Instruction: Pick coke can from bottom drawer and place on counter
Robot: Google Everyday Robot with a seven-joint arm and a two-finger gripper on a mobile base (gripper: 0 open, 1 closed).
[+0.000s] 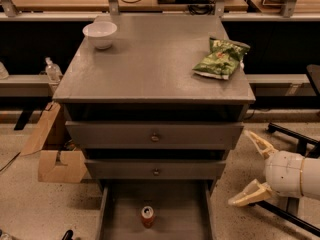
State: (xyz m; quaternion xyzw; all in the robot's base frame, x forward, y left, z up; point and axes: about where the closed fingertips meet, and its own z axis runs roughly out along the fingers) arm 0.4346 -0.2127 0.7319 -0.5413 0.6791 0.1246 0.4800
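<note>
gripper [240, 168], spread wide and empty, hung right of the bottom drawer [176, 205]; you needed to centre it over the coke can [147, 216].

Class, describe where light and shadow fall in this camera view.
Camera view: the counter is evenly lit; dark shadow fills the gaps above the drawer fronts; the bottom drawer is dim, though the coke can catches light on top; the end effector, open at lower right beside the drawers, is brightly lit.
</note>
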